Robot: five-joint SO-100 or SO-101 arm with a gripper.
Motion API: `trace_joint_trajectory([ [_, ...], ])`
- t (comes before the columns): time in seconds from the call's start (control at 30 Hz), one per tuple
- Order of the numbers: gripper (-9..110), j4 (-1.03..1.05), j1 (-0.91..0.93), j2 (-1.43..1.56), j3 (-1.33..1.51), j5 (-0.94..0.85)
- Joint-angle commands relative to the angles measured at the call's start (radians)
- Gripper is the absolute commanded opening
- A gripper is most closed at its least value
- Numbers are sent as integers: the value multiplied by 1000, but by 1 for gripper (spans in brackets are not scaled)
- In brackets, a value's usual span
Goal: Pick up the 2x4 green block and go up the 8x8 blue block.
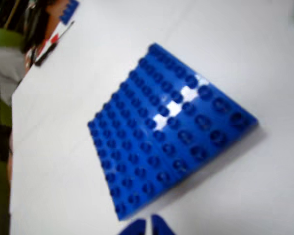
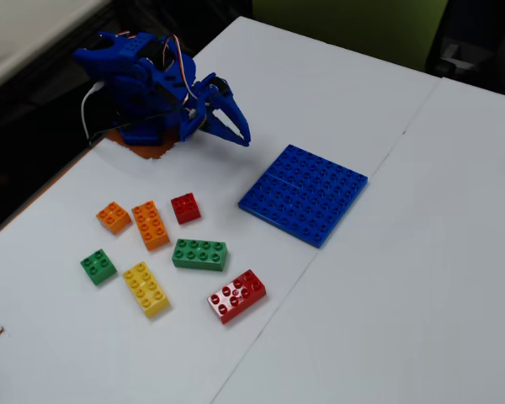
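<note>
The 2x4 green block (image 2: 199, 253) lies flat on the white table among other bricks, left of centre in the fixed view; its end just shows at the top right corner of the wrist view. The 8x8 blue block (image 2: 304, 194) lies flat to its upper right and fills the middle of the wrist view (image 1: 171, 127). My blue gripper (image 2: 241, 135) hangs above the table, up and left of the plate and well away from the green block. Its jaws stand together and hold nothing. In the wrist view only the gripper's tips (image 1: 148, 226) show, at the bottom edge just below the plate's near corner.
Around the green block lie a red 2x2 brick (image 2: 185, 208), an orange 2x4 brick (image 2: 151, 225), an orange 2x2 brick (image 2: 114, 217), a green 2x2 brick (image 2: 98, 266), a yellow 2x4 brick (image 2: 146, 288) and a red 2x4 brick (image 2: 236, 295). The arm's base (image 2: 139, 84) stands at the far left table edge.
</note>
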Motion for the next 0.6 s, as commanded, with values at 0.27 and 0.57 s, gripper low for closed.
trace_joint_trajectory([
  [0.27, 13, 12, 37, -137, -123, -713],
  [0.57, 23, 147, 175, -676, -615, -1111],
])
